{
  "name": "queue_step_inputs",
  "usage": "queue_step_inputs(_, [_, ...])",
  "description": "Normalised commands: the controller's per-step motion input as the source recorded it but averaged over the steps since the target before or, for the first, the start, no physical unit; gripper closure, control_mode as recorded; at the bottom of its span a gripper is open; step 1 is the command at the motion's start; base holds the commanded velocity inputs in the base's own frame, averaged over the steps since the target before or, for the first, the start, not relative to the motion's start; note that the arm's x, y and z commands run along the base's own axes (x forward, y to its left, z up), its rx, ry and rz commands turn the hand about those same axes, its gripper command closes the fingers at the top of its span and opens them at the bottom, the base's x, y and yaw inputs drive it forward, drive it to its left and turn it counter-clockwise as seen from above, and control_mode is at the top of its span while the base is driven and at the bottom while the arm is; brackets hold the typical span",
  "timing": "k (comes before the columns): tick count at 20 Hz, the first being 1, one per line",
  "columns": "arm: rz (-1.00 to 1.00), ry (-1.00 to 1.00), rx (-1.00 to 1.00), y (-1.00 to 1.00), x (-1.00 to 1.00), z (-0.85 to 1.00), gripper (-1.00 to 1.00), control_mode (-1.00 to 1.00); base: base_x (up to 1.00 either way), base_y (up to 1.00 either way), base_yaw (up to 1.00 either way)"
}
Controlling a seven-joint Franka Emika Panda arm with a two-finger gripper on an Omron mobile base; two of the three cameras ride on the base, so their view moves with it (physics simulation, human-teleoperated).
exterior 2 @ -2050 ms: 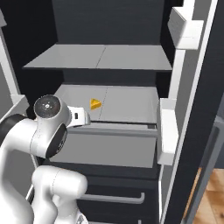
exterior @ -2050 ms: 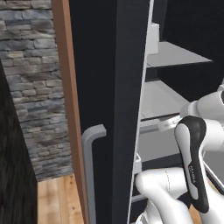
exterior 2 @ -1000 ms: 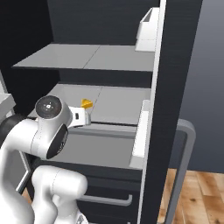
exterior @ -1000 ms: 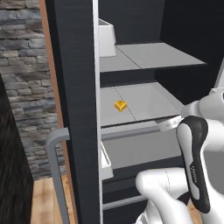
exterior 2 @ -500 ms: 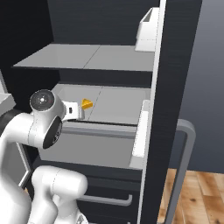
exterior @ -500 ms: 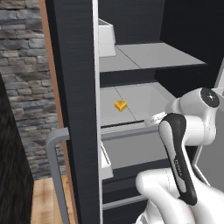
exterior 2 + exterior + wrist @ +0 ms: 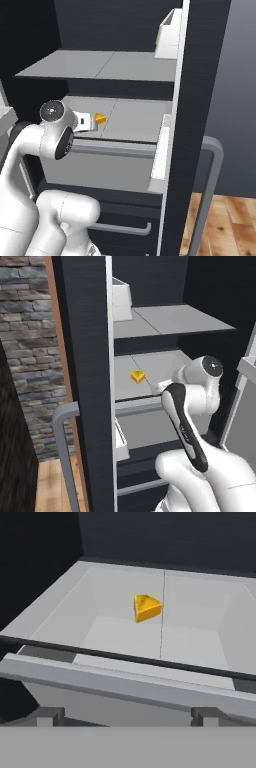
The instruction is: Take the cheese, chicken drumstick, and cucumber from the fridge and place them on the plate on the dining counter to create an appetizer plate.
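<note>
Looking along your gripper [image 7: 125, 717], jaws spread apart, you see the cheese [image 7: 146, 607] sitting mid-shelf toward the back edge inside the open fridge [image 7: 195, 65], well beyond the fingertips.

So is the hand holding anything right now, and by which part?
Nothing is held. The hand is open, short of the cheese, which lies alone on the fridge shelf.

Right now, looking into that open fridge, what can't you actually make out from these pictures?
- Fridge drawers: fronts shut in the right base view, contents hidden.
- Door bin: its wall hides what is inside, left base view.
- Far side of the cheese: turned away in the hand view.
- Gripper: fingertips barely rise at the hand view's bottom edge; the jaws look apart.
</note>
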Motion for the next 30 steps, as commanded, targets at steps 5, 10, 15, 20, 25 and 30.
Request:
queue_step_inputs(5, [-0.16,0.00,0.01,0.16,0.71,-0.23,-1.00,-1.00,0.00,0.00,0.00])
queue_step_inputs(10, [-0.24,0.00,0.08,0.23,0.30,-0.31,-1.00,-1.00,0.00,0.00,0.00])
queue_step_inputs(15, [-0.12,0.02,0.12,0.02,0.37,-0.08,-1.00,-1.00,0.00,0.00,0.00])
queue_step_inputs(20, [0.00,0.09,0.01,0.00,0.57,0.00,-1.00,-1.00,0.00,0.00,0.00])
queue_step_inputs(25, [0.00,0.11,0.00,0.14,0.54,-0.20,-1.00,-1.00,0.00,0.00,0.00])
queue_step_inputs(30, [0.00,0.04,0.00,0.14,0.45,-0.38,-1.00,-1.00,0.00,0.00,0.00])
